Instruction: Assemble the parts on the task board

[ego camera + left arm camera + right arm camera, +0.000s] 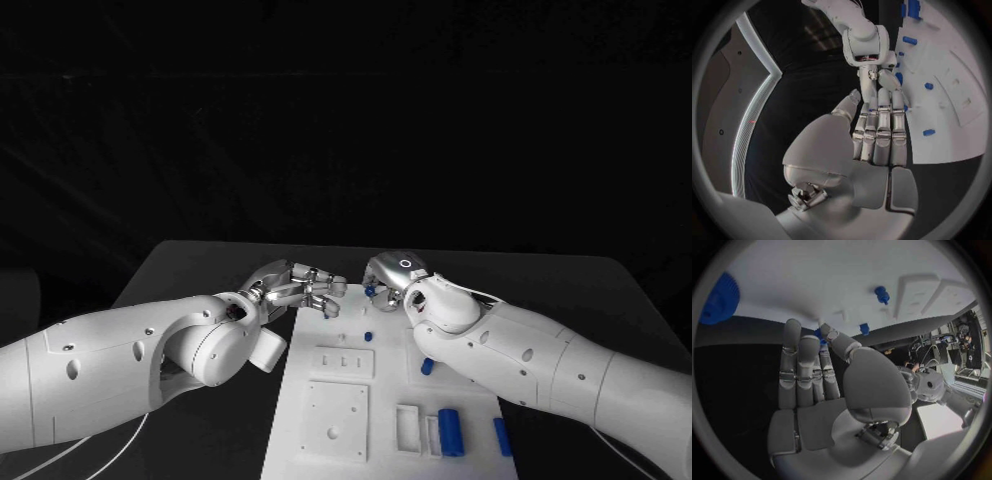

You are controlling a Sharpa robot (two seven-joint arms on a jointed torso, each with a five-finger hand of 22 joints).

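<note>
Reaching right hand (pixel 392 278), left hand (pixel 299 288), task board (pixel 335 400)

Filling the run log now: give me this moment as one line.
left hand: far board edge, holds nothing | right hand: fingers at blue part, grip unclear | task board: blue parts unassembled

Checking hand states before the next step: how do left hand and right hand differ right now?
The left hand sits at the task board's left far edge; the right hand sits over its far middle. The left hand's fingers lie straight together, holding nothing; the right hand's fingertips touch a small blue part; whether gripped is unclear. Both are at the far end.
</note>
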